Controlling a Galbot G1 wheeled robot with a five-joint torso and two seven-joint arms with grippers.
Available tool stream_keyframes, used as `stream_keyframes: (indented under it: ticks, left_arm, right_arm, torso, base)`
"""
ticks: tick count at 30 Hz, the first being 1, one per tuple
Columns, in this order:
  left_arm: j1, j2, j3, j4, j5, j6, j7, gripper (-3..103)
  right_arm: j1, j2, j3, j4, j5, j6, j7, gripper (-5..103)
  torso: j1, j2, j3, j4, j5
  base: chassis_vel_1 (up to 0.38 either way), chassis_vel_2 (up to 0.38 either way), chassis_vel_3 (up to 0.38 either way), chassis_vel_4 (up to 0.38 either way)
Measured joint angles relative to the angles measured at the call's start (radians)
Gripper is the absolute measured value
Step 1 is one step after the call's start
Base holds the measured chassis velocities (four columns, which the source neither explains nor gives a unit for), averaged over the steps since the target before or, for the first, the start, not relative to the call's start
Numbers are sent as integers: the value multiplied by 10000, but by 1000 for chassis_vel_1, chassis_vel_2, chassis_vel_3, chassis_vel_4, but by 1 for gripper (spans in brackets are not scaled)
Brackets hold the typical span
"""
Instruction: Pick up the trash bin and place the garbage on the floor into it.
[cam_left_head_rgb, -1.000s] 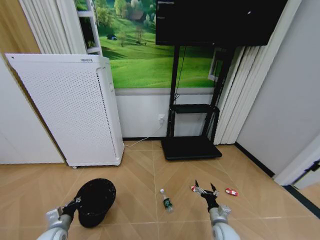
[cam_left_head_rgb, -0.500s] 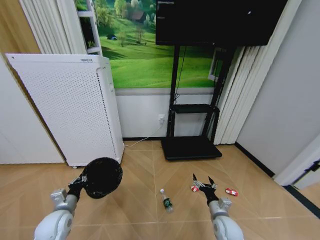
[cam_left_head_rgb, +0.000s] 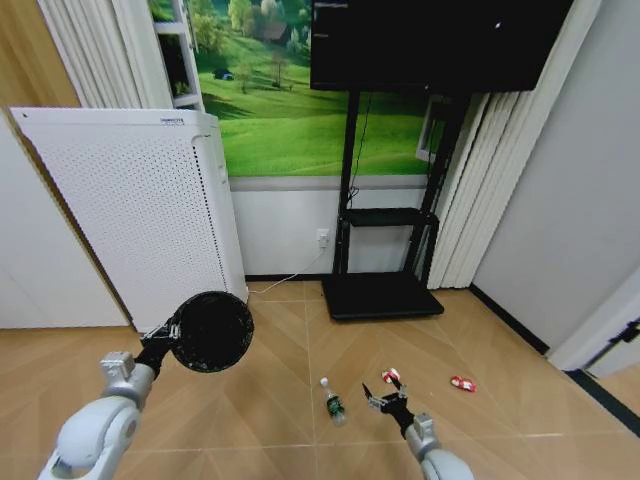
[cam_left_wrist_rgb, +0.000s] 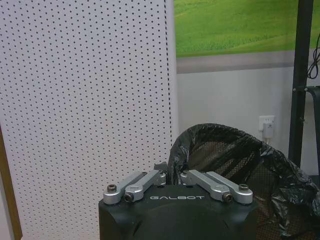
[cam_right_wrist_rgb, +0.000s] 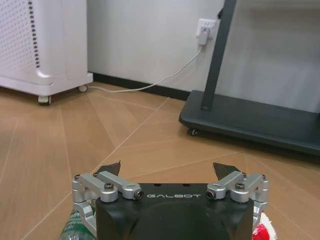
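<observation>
Closest to you, your right gripper (cam_left_head_rgb: 387, 400) hangs low over the floor with its fingers spread wide and nothing in them; in the right wrist view the bottle (cam_right_wrist_rgb: 75, 227) peeks out on one side of it and a red wrapper (cam_right_wrist_rgb: 263, 232) on the other, so it sits between the two. From the head camera the bottle (cam_left_head_rgb: 332, 399) lies flat on the wood just to its left, one wrapper (cam_left_head_rgb: 391, 376) just past the fingertips, and a second wrapper (cam_left_head_rgb: 462, 383) off to the right, well apart.

Your left gripper (cam_left_head_rgb: 166, 341) is up off the floor, pinching the rim of the trash bin (cam_left_head_rgb: 211, 331); the bin is tipped so its mouth faces the camera. The left wrist view shows the fingers (cam_left_wrist_rgb: 152, 176) pressed together on the edge of the bin (cam_left_wrist_rgb: 235, 165), with a black liner bag bunched over it.

My guess on handling: the bin looks light, stiff wire mesh, so the rim grip should hold, but the liner is slick and might slide; the bottle looks light and round, so it'll want to roll, so grab across the middle; the wrappers are soft and crumpled, so pinch low.

Farther back, the white perforated box (cam_left_head_rgb: 140, 210) stands left against the wall, with a cord trailing along the floor; the black TV stand (cam_left_head_rgb: 384, 290) sits behind the litter; neither seems to be in your way.
</observation>
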Motion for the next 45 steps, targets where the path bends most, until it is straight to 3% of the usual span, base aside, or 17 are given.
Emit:
stream_keyframes:
  ticks: [33, 39, 41, 45]
  left_arm:
    - [-38, -182, 39, 160, -46, 14, -12, 7]
    - [-12, -293, 72, 170, 11, 12, -37, 7]
    - [-9, -327, 95, 169, 51, 12, -78, 7]
    - [-9, -337, 102, 147, 51, 4, -80, 7]
  right_arm:
    - [247, 636, -248, -251, -885, -573, 551, 100]
    - [300, 630, -304, -405, -879, -529, 572, 100]
    - [451, 646, -406, -795, -723, -184, 667, 100]
    - [679, 645, -505, -1232, -280, -436, 687, 100]
  torso:
    - [0, 1, 0, -3, 1]
    - [0, 1, 0, -1, 2]
    - [0, 0, 0, 1, -1]
    - [0, 0, 0, -1, -1]
  base:
    - [9, 10, -6, -10]
    - [138, 127, -125, -142]
    - [137, 98, -120, -126]
    - [55, 34, -42, -39]
